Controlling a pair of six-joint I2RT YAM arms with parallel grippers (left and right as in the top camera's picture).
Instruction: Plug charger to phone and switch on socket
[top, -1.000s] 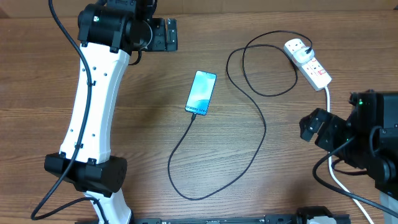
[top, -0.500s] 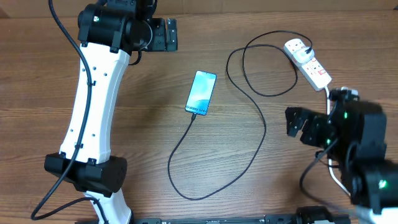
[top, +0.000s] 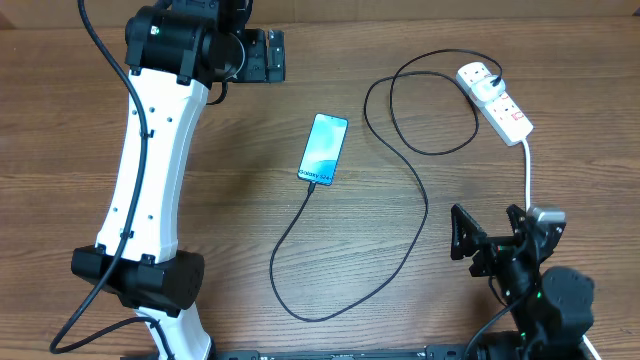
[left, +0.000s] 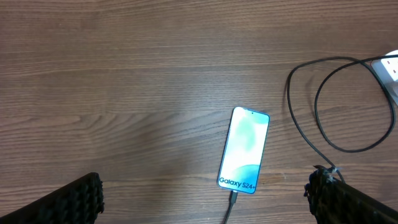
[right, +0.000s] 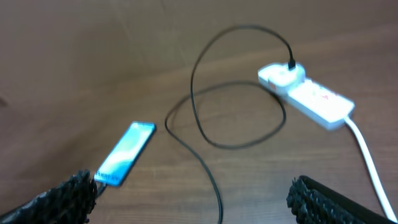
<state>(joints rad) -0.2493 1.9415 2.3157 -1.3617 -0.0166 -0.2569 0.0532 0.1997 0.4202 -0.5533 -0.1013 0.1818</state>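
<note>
The phone (top: 323, 149) lies mid-table with its screen lit. The charger (top: 425, 215) runs from its lower edge to the socket (top: 496, 101) at far right. Plugging looks done; next I'd only confirm the switch. The left gripper (top: 262, 55) and right gripper (top: 468, 248) both gape wide, empty.

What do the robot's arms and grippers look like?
The left arm is a long white shell with black joints and trailing black cables. The right arm looks black, with a small green light. The left gripper and right gripper are black, with knurled finger pads.
</note>
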